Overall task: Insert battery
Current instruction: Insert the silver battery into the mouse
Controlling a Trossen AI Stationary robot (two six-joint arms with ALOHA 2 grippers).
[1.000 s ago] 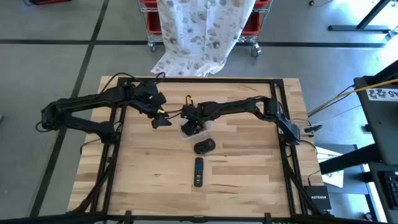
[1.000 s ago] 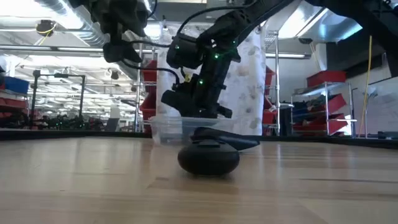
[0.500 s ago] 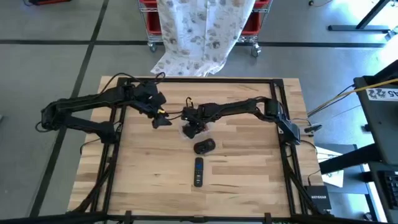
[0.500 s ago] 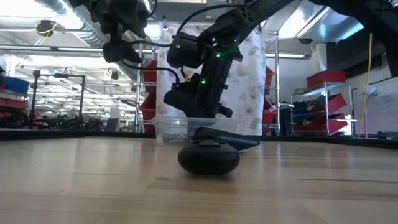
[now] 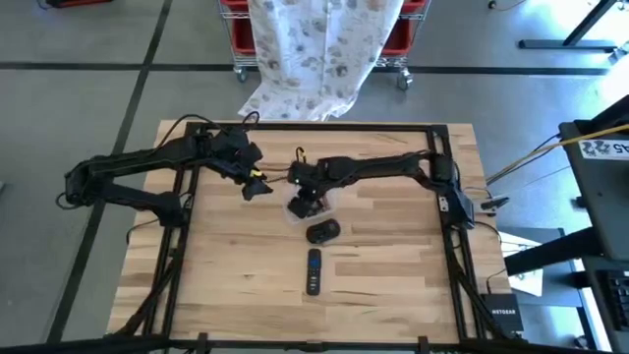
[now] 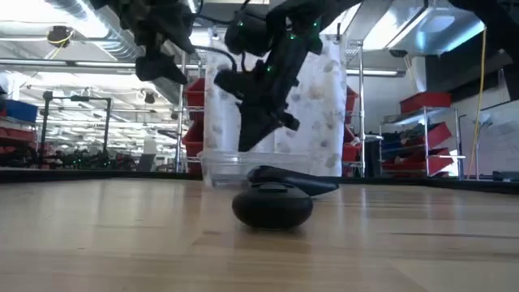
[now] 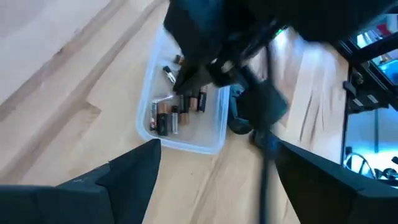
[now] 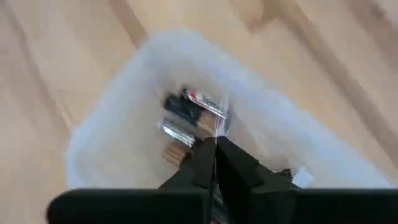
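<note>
Left tool (image 5: 257,187) hangs open, off to the side of the clear tray (image 7: 211,140) of batteries (image 7: 171,115). Right tool (image 6: 258,130) sits straight above that tray, fingers pinched shut, can't tell on what. Remote (image 5: 314,271) lies lengthwise nearer the table's front edge, so the right arm's closer.

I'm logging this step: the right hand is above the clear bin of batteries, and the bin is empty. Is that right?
Not quite. The right hand is above the clear bin, but the bin is not empty: the left wrist view shows several batteries lying inside it. The right wrist view shows them too.
</note>
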